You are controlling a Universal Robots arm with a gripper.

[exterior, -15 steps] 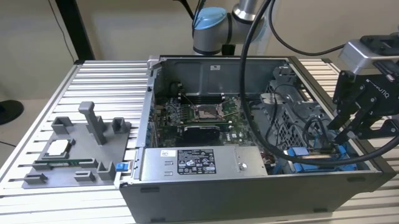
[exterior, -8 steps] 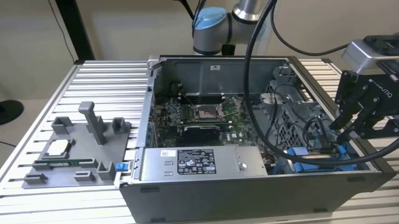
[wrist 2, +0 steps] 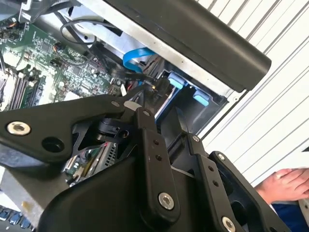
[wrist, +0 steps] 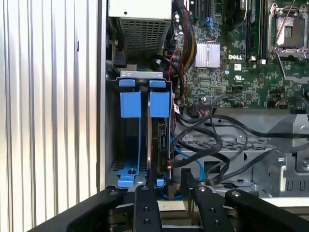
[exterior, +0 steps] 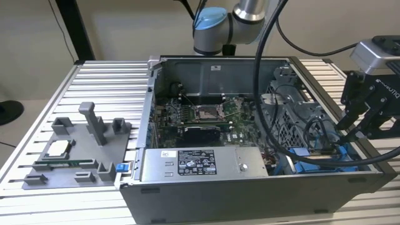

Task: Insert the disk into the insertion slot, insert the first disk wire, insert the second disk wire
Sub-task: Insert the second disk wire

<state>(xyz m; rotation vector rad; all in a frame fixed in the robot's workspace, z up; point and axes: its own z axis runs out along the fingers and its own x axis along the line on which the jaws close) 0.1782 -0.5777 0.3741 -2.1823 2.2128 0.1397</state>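
Observation:
The disk stands edge-on inside the insertion slot, between the blue rails and tabs at the case's corner. In the exterior view the disk's blue carrier lies low in the case at the exterior view's right. My gripper hangs just above the disk's end. Right off the tip of my gripper is a black wire with a small connector, close to the disk's edge. The black wire loops away over the metal cage. A blue flat cable curls beside it. My gripper is over the case's right wall.
A grey power-supply box lies along the case's front. The green motherboard with its silver socket is in the middle. A perforated cage borders the slot. A grey fixture holds parts at the left. A person's hand rests outside the case.

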